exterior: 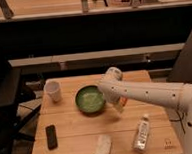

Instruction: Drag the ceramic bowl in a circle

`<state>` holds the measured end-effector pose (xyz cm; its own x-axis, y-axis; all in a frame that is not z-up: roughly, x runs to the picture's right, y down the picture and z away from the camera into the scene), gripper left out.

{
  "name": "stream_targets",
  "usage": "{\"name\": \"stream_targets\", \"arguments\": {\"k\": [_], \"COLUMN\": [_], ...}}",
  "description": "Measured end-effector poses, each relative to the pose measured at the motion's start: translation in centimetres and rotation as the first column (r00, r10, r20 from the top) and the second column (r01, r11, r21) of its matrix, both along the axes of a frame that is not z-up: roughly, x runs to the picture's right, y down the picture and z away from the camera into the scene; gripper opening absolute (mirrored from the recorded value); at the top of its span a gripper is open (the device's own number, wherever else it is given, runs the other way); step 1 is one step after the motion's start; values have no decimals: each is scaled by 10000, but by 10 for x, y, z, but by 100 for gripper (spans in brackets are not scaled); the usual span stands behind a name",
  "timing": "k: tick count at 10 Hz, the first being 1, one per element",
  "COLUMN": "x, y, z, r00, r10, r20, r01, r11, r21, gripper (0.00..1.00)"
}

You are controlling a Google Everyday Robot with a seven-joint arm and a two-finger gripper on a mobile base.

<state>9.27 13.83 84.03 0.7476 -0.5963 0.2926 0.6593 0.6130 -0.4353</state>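
Camera view has your gripper hanging off the white arm just beside the ceramic bowl, on the rim facing the arm. Its jaws are spread and holding nothing, so I'd guess you're lining up to hook that rim before dragging. The bowl sits upright around the middle of the table, so it has some room to slide. Watch your circle though. A white cup stands near the bowl's far side, and a dark flat device, a pale packet and a bottle on its side lie along the near edge. The cup looks like the tightest squeeze.
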Motion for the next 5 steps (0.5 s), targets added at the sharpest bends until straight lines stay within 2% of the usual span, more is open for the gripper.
{"name": "stream_targets", "arguments": {"k": [5], "x": [-6], "y": [5], "z": [7], "r00": [9998], "r10": [-169], "r20": [129], "r01": [171], "r11": [9998], "r21": [-142], "gripper": [80]}}
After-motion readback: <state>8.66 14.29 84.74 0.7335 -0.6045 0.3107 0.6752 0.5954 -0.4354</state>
